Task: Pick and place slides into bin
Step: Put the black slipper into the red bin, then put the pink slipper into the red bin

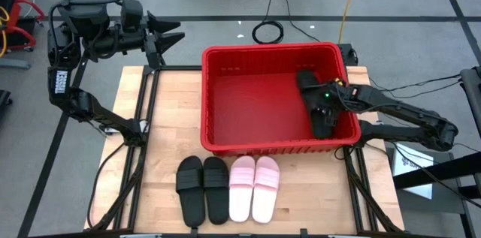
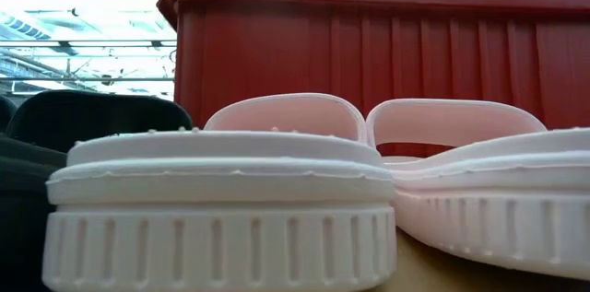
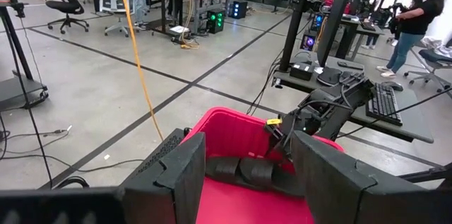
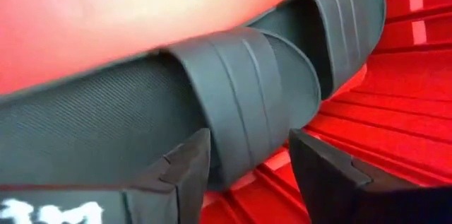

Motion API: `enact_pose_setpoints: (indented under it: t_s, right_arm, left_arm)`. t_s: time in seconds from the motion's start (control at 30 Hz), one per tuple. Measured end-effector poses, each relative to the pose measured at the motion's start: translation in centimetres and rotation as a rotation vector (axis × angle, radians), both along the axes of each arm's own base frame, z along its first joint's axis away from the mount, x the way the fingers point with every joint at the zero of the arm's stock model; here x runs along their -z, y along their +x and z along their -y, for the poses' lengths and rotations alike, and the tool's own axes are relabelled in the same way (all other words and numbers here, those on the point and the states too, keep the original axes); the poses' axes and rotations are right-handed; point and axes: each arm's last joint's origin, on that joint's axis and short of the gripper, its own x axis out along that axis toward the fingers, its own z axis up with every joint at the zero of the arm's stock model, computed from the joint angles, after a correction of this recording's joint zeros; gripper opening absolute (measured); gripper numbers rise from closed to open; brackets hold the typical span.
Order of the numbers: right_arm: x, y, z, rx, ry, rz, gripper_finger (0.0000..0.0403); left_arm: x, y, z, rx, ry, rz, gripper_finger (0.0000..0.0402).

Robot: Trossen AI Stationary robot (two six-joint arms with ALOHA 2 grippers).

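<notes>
Wooden table (image 1: 161,129) on a dark frame. Red bin (image 1: 225,110) resting toward 12 o'clock; black slides pair (image 1: 201,188) and pink slides pair (image 1: 254,187) lay side by side toward 6.

One red bin (image 1: 218,103) on the table. Inside it, two black slides (image 1: 316,103) at the right end. In front, near the table's edge: two more black slides (image 1: 203,187) on the left, two pink slides (image 1: 254,187) beside them on the right.
</notes>
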Motion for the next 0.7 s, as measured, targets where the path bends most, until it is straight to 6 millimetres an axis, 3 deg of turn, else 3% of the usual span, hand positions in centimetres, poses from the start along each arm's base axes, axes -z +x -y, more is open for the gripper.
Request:
enact_pose_setpoints:
  t_s: [0.3, 0.7]
  right_arm:
    - [-1.8, -0.1, -0.1, 0.072, 0.025, 0.051, 0.0199]
    - [-4.8, 1.5, 0.2, 0.205, 0.144, 0.417, 0.0195]
  left_arm:
    - [0.0, 0.0, 0.0, 0.0, -0.003, 0.001, 0.0205]
    - [0.0, 0.0, 0.0, 0.001, -0.002, 0.001, 0.0205]
